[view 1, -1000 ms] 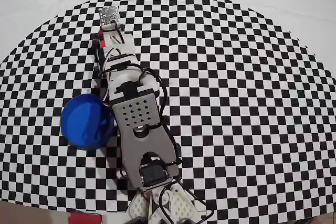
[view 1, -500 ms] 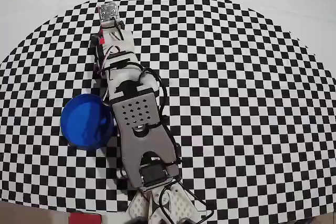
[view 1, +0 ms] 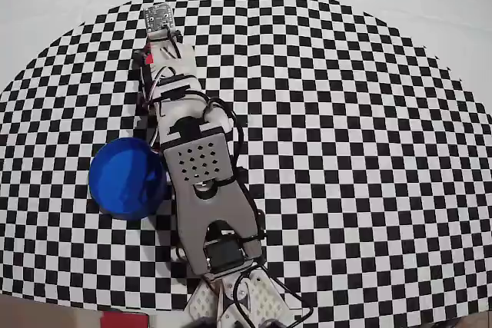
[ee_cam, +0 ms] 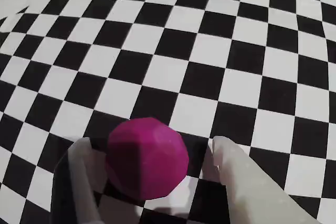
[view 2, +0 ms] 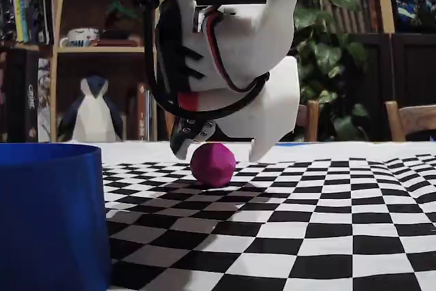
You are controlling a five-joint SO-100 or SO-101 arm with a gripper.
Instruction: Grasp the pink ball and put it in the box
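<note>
The arm [view 1: 201, 182] stretches from the 6 o'clock edge toward 11 o'clock in the overhead view, its gripper [view 2: 219, 150] lowered with jaws spread around the pink ball [ee_cam: 147, 158] on the checkered cloth [view 1: 369, 151]; the box [view 1: 127, 177] sits at 9 o'clock.

Even, soft light fills the overhead view, whose black-and-white checkered cloth [view 1: 346, 113] bows at the edges, the wrist view blurs the pale end effector [ee_cam: 152, 182] fingers, and the fixed view's dim bookshelf background [view 2: 41, 46] lies soft.
</note>
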